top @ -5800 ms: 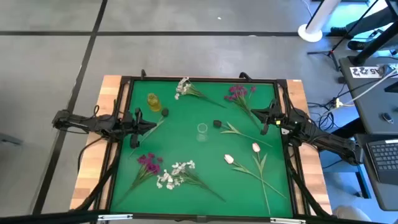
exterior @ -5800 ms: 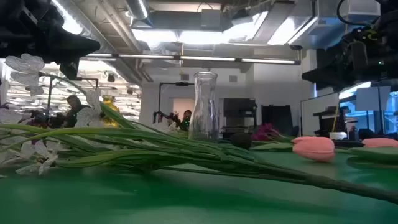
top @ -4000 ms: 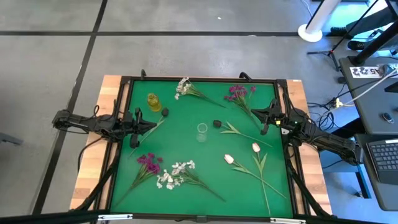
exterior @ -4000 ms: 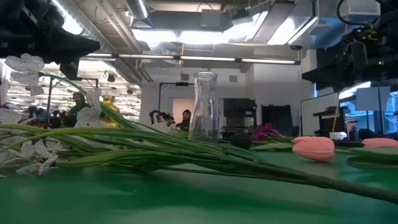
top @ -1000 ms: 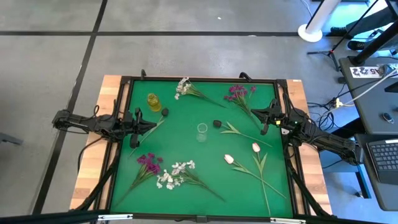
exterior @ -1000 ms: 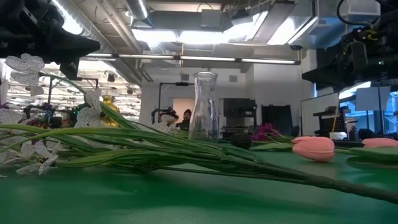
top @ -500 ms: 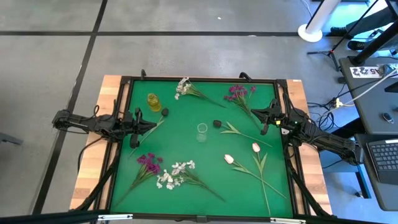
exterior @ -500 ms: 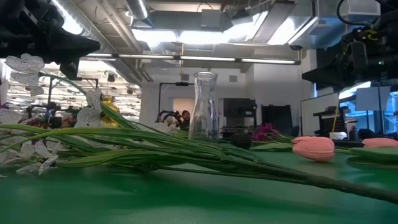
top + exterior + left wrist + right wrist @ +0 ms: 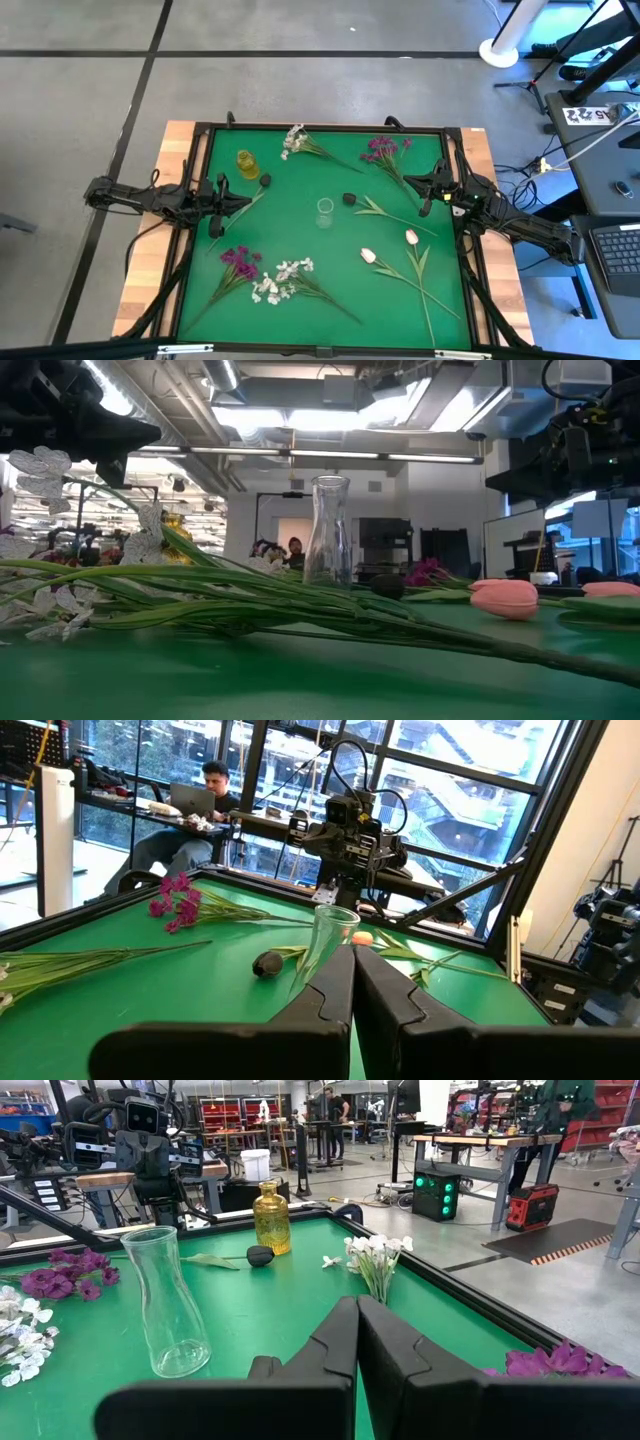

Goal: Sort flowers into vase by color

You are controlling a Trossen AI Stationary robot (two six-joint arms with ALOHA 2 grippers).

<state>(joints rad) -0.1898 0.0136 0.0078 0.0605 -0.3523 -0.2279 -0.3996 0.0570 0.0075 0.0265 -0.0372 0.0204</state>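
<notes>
**Caller:** Nothing on the table has shifted since the earlier frames; only a person far back in the room, past the clear vase (image 9: 329, 530), has changed position slightly.

**Partner:** And the arms? The left end effector (image 9: 243, 200) sits over the table's left edge, fingers pressed together, nothing between them. The right end effector (image 9: 428, 187) mirrors it over the right edge, pinched closed and empty.

**Caller:** Flowers are all lying flat on the green table (image 9: 300, 235). One magenta spray (image 9: 240, 262) lies near the front-left corner, just beside a white cluster (image 9: 280, 280) along the front edge.

**Partner:** A second white cluster (image 9: 294, 140) lies by the back edge, and another magenta spray (image 9: 384, 150) near the back-right corner.

**Caller:** Two tulip buds (image 9: 411, 238) rest toward the front-right, stems running to the front edge. The clear vase stands upright at the centre, holding nothing.

**Partner:** An amber bottle (image 9: 246, 164) stands toward the back-left, and two small dark buds (image 9: 349, 199) lie near the middle.
</notes>
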